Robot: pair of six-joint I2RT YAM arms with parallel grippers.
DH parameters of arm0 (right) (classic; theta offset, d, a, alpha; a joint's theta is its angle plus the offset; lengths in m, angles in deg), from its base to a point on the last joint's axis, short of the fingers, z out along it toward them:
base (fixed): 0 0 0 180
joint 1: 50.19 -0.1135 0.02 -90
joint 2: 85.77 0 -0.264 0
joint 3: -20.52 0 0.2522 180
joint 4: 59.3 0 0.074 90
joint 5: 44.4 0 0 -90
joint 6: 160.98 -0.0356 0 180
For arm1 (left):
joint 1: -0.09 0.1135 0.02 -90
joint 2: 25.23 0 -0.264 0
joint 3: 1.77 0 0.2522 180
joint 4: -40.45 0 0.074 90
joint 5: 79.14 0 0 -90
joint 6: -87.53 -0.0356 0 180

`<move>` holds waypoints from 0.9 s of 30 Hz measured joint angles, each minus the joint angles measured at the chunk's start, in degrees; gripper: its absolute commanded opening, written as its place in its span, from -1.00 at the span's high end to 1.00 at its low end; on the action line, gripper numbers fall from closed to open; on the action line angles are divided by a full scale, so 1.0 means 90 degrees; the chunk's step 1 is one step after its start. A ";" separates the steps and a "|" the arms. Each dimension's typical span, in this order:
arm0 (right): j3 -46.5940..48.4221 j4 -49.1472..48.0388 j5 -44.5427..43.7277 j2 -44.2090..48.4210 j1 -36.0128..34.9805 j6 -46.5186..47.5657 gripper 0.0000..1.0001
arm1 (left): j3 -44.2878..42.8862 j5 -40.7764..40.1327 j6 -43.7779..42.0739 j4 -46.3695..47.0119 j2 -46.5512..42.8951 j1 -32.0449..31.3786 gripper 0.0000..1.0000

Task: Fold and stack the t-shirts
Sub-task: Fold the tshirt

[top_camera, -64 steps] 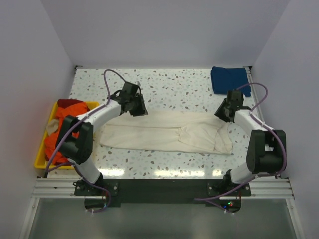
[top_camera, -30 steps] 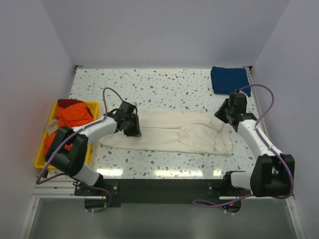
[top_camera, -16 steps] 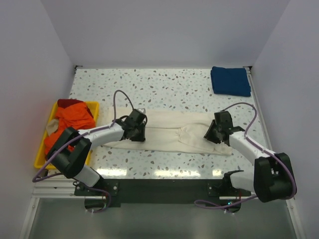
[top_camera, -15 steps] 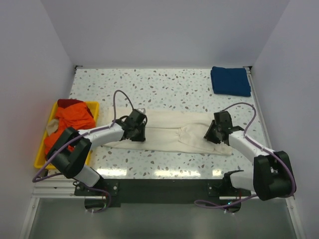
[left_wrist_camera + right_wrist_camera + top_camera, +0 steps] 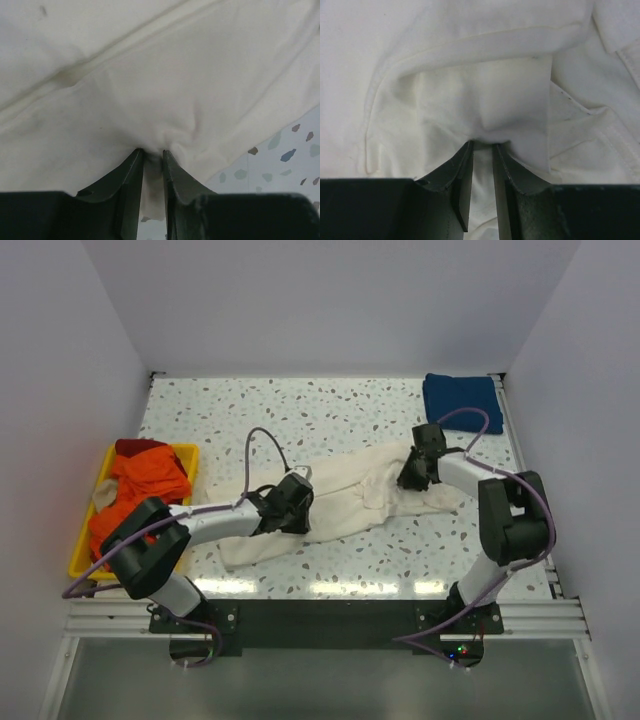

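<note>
Left hand (image 5: pixel 152 154): fingers almost closed, pinching bunched fold of cream t-shirt (image 5: pixel 350 495). Right hand (image 5: pixel 483 146): same narrow pinch on that shirt, farther right. Shirt lies rumpled mid-worktop (image 5: pixel 330 410). Dark blue t-shirt (image 5: pixel 460 400) folded, far right corner. Yellow tray (image 5: pixel 80 560), left edge, holds orange t-shirt (image 5: pixel 150 475) and red t-shirt (image 5: pixel 135 447).

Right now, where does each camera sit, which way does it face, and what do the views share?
Top external: above and behind the bases, facing down on the speckled table; shows left arm, right arm, cream cloth t-shirt, folded dark blue t-shirt.
Left wrist: on that wrist, facing along the left pincer, shut on the cream shirt.
Right wrist: likewise, along the right pincer, shut on the same shirt.
Shared: all three show the cream shirt.
</note>
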 measured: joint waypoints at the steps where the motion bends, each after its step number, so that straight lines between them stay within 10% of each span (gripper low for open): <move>1: 0.0289 0.0022 0.0010 -0.0257 -0.0002 0.0039 0.49 | -0.0002 0.0000 0.0039 0.0029 0.0012 -0.0078 0.46; 18: 0.8119 0.2106 0.0653 -0.5319 -0.0651 0.1671 0.29 | -0.1056 0.0653 0.0816 0.0508 0.1156 -0.0971 0.49; 27: 0.9374 0.2093 0.1059 -0.6040 -0.0690 0.2251 -0.07 | -0.2977 0.1263 0.0794 0.0270 0.2429 -0.0840 0.50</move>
